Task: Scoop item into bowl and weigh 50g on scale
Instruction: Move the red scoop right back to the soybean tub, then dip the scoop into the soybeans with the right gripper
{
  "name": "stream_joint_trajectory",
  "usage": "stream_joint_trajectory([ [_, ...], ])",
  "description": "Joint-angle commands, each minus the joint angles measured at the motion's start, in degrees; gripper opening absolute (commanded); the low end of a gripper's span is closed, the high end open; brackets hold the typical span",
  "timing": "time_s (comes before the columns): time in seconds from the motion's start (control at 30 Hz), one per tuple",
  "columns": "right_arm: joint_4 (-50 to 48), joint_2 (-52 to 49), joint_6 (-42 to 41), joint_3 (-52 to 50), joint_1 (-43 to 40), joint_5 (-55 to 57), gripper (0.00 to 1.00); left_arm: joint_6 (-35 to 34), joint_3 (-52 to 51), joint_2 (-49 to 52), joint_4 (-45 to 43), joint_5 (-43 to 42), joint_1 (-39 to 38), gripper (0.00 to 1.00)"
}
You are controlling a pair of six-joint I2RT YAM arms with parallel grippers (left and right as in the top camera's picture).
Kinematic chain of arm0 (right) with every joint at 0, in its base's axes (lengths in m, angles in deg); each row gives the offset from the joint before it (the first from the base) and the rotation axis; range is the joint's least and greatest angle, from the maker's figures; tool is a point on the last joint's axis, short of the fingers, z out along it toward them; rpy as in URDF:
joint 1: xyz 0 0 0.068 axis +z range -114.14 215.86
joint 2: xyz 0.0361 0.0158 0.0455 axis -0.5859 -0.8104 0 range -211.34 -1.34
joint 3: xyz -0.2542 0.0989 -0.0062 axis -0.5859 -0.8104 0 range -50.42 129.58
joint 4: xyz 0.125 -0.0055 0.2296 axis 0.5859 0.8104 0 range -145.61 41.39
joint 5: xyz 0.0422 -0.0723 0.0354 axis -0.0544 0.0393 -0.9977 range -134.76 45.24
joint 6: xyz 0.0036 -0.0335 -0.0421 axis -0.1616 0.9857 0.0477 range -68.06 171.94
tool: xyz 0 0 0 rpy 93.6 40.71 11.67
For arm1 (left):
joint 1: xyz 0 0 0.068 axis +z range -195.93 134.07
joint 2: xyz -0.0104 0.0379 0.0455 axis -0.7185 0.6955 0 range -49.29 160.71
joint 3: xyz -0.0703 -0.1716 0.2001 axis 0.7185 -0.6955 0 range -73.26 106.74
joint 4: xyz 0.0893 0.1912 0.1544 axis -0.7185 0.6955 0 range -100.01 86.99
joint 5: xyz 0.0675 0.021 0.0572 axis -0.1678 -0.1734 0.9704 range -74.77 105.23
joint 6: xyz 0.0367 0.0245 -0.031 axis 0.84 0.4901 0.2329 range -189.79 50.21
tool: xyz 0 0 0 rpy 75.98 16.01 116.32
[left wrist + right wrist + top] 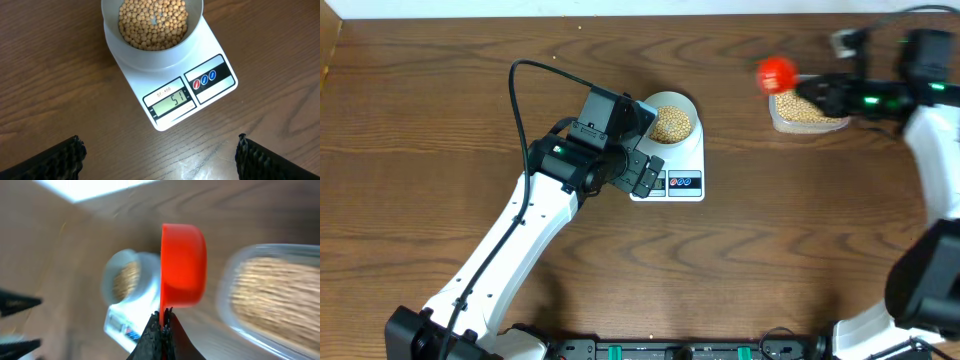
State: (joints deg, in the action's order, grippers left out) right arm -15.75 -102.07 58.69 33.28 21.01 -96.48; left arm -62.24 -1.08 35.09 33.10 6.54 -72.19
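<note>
The white scale [682, 170] carries the pale bowl [670, 124] with a thin layer of tan beans [671, 124]. In the left wrist view the scale [200, 65], the bowl [150, 62] and the beans [152, 22] fill the top; the display [172, 104] reads 51. My left gripper [160, 160] is open and empty, just in front of the scale's display edge. My right gripper [163, 317] is shut on the handle of a red scoop [182, 265], held in the air beside the clear tub of beans [272, 297]; the view is blurred. The scoop [777, 72] hangs at the tub's left end.
The clear plastic tub [807, 110] with more beans stands at the back right. The left arm [520, 240] reaches diagonally across the table's front left. The right arm [930, 150] stands along the right edge. The table's far edge [620, 10] runs along the top.
</note>
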Motion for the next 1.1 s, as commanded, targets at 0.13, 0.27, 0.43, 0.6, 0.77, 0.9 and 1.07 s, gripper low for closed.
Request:
stream_joint_trajectory([
  [0.13,1.25,3.54,0.55,0.61,-3.04,23.12,0.02,0.35,0.04,0.35,0.17,-0.09,0.22,0.98],
  [0.27,2.73,3.54,0.59,0.61,1.84,37.33,0.02,0.35,0.04,0.35,0.17,-0.09,0.22,0.98],
  [0.43,3.10,3.39,0.57,0.61,9.81,59.89,0.02,0.35,0.04,0.35,0.17,-0.09,0.20,0.98],
  [0.6,3.04,2.89,0.61,0.61,16.28,73.05,0.01,0.35,0.04,0.35,0.17,-0.09,0.22,0.98],
  [0.77,2.97,2.84,0.61,0.61,18.49,75.41,0.01,0.35,0.04,0.35,0.15,-0.09,0.20,0.98],
  [0.9,2.75,2.93,-0.59,0.61,18.49,69.09,0.01,0.35,0.04,0.35,0.17,-0.09,0.22,0.98],
  [1.07,1.14,3.02,-0.74,0.63,18.51,45.44,0.01,0.35,0.04,0.35,0.17,-0.09,0.22,0.98],
])
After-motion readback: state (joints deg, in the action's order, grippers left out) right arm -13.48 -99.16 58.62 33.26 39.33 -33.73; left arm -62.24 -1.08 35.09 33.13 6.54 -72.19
